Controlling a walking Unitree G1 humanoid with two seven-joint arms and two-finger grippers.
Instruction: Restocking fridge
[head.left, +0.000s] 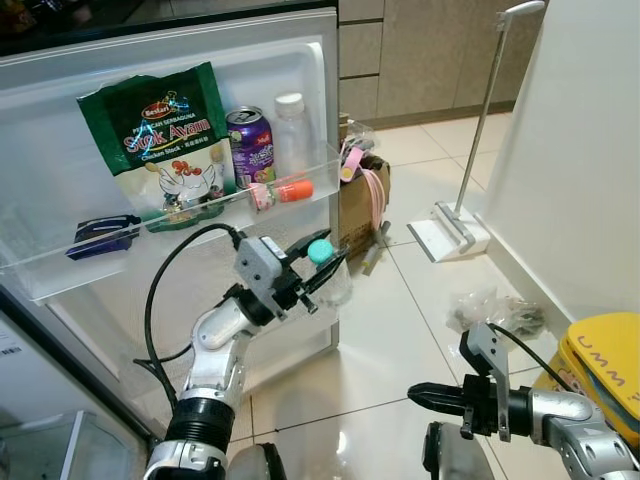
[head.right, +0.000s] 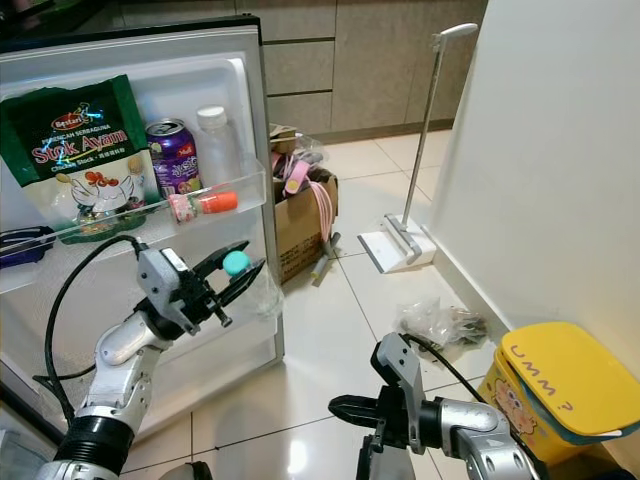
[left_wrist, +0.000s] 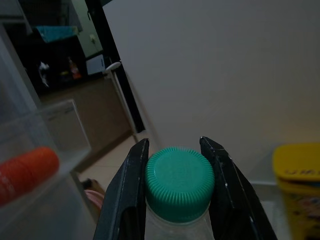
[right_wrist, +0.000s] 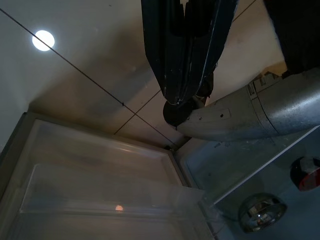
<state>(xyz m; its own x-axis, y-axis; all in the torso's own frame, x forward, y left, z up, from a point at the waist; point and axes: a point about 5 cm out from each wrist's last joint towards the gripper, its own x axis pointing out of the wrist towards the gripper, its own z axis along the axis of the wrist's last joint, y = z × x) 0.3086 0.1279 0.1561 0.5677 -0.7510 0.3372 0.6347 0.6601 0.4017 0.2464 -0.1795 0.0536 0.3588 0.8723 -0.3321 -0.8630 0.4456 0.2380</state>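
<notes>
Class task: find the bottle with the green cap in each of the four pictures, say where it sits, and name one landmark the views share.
Left eye view: green cap centre, held in the left tool, just below the door shelf.
Right eye view: green cap left of centre, between the same fingers.
Left wrist view: green cap at bottom centre, gripped on both sides.
Right wrist view: not in it.
Shared landmark: the yellow bin.

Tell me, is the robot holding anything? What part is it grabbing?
Yes. The left pincer holds a clear bottle by its green cap, one finger on each side. The right pincer holds nothing.
</notes>
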